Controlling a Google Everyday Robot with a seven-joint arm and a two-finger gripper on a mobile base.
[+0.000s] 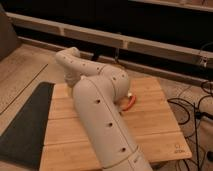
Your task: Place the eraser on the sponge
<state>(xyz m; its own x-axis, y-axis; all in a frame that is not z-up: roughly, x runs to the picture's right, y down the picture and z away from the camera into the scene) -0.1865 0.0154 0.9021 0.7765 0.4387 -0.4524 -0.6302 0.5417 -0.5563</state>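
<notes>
My white arm (pixel 100 115) rises from the bottom edge and folds over the middle of the wooden table (pixel 155 125). Its forearm (pixel 75 62) reaches to the back left and bends down toward the table's rear left part. The gripper sits below that bend, hidden behind the arm's bulk. The eraser and the sponge are both hidden or out of view.
An orange carrot-like stick (pixel 129 104) pokes out from behind the arm's right side on the table. A dark mat (pixel 25 125) lies on the floor left of the table. Cables (pixel 195 112) trail on the right. A dark shelf unit (pixel 125 30) runs along the back.
</notes>
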